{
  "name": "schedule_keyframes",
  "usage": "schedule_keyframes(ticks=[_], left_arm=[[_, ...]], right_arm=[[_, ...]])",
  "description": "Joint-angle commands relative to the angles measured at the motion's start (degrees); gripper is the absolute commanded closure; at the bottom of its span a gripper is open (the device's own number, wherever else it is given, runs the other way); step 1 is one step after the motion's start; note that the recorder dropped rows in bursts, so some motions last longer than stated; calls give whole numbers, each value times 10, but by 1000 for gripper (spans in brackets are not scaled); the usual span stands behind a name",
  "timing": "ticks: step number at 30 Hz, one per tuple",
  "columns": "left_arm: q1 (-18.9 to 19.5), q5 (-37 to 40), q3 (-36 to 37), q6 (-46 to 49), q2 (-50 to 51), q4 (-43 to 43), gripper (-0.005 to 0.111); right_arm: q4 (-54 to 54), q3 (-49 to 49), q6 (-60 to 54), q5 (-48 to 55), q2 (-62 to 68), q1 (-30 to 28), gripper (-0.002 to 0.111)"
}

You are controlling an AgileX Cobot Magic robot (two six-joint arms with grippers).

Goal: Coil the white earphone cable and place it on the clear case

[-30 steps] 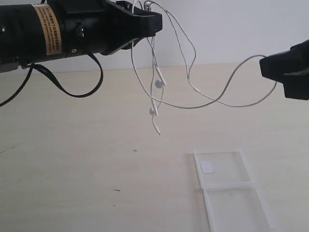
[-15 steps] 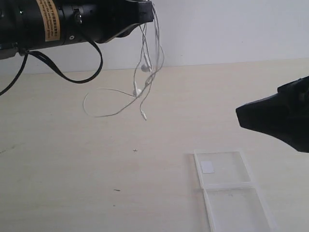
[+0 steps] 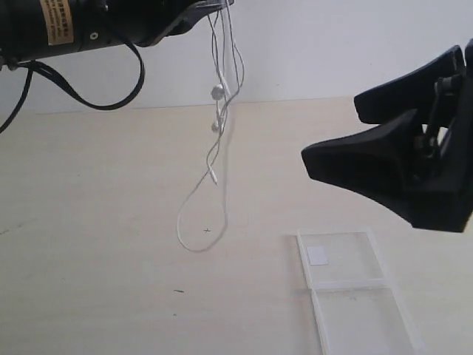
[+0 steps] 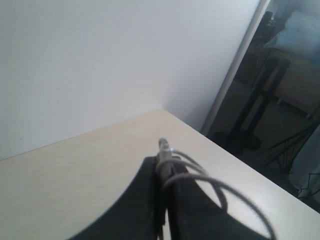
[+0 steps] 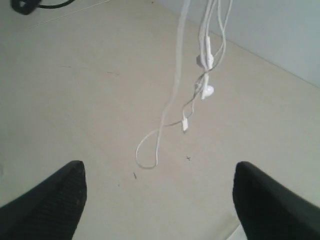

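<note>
High at the top left, my left gripper (image 3: 216,6) is shut on the white earphone cable (image 3: 219,126), which hangs down from it in several long loops. Two earbuds (image 3: 216,92) dangle halfway down, and the lowest loop (image 3: 194,244) hangs above the table. In the left wrist view the cable (image 4: 200,176) is wound over the tips of the shut left gripper (image 4: 163,165). My right gripper (image 3: 332,129) stands open at the right, holding nothing, apart from the cable. The right wrist view shows the cable (image 5: 204,60) beyond the open right gripper (image 5: 160,200). The clear case (image 3: 378,260) lies flat and open at the lower right.
A thick black arm cable (image 3: 89,100) sags under the left arm. The table (image 3: 89,244) is light wood with a white wall behind. A small white sticker (image 3: 318,255) sits inside the case's far panel.
My right gripper has let go of the cable, opened wide and come closer into view. The freed cable has swung back and now hangs straight down from the left gripper, which moved up.
</note>
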Motion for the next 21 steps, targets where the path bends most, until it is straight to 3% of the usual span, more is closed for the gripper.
schedule_keyframes(ticks=[1,11,21], left_arm=[[-1,-17,-4,-13,-10,-1,107],[-1,-24,-4,-18,-8,-1,107],[-1,-31,-4,-32,-7,21,107]], right_arm=[[20,3,-19,-46,27,-2,31],[226,3,-219,-55,108,-2,31],[315,3,-319,-82,160,-2,31]])
